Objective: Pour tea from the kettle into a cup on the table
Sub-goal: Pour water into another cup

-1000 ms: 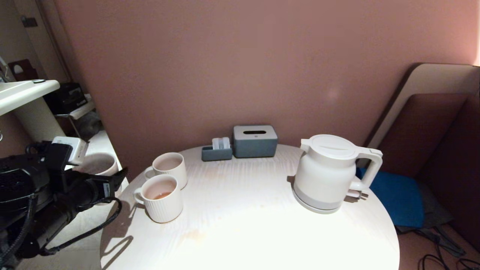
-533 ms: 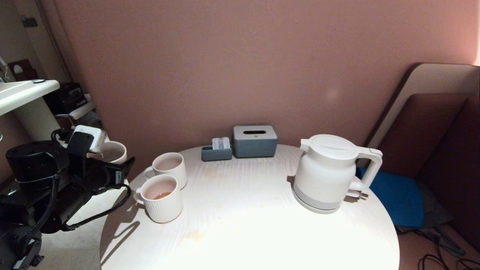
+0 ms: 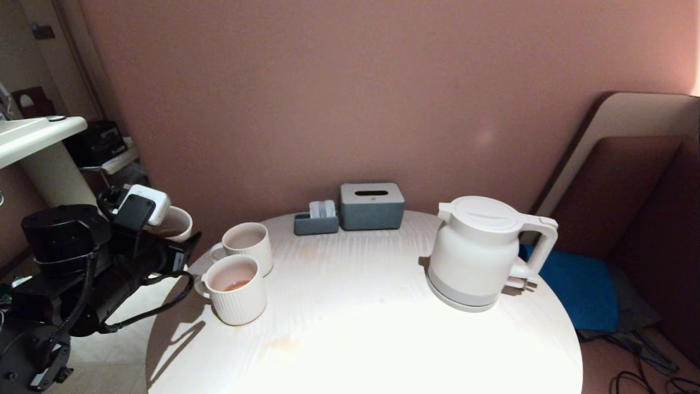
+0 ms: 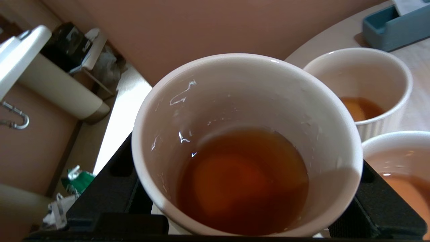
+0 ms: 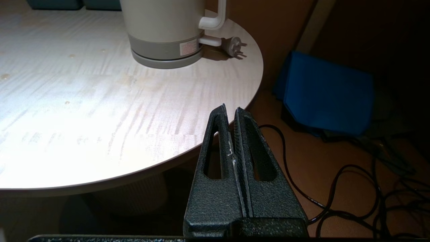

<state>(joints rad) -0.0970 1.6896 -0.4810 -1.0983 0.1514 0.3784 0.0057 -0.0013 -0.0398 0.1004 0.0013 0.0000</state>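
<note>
My left gripper [image 3: 174, 242] is shut on a small plain white cup [image 3: 173, 223], held in the air just off the left edge of the round pale table [image 3: 355, 334]. In the left wrist view the cup [image 4: 168, 111] fills the frame between the black fingers [image 4: 111, 174], and reddish-orange tea [image 4: 242, 181] covers its bottom. The white kettle [image 3: 474, 251] stands on its base at the table's right side, handle to the right. My right gripper [image 5: 230, 109] is shut and empty, low beside the table's right edge, with the kettle [image 5: 164, 30] ahead of it.
Two ribbed white mugs [image 3: 236, 298] [image 3: 247, 243] holding a little tea stand at the table's left, close to the held cup. A grey tissue box [image 3: 372, 206] and a small blue-grey holder [image 3: 316, 222] sit at the back. Blue cushion [image 3: 579, 284] and floor cables [image 5: 352, 174] lie right of the table.
My left arm has moved right toward the table's edge with the cup in its grip. The kettle, the mugs and the right gripper have not moved.
</note>
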